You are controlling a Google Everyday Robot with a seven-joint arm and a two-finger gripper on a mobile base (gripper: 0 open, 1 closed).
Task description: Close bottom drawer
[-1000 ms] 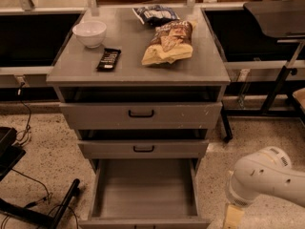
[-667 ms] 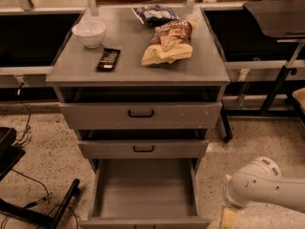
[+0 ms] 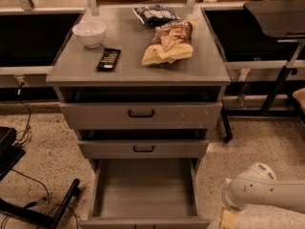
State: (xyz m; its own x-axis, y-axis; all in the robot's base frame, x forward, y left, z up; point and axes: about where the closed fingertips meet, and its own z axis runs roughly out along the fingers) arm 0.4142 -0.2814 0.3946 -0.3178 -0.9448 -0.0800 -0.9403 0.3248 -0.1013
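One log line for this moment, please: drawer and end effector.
bottom drawer: pulled out, empty | end effector: low, right of drawer front, apart from it | closing: not yet done

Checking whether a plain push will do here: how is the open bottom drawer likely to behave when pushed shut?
The bottom drawer looks empty, so it is probably light and should slide easily. Its grey box looks rigid, so it likely will not flex. The gripper sits low beside its right front corner; an off-centre push might skew it.
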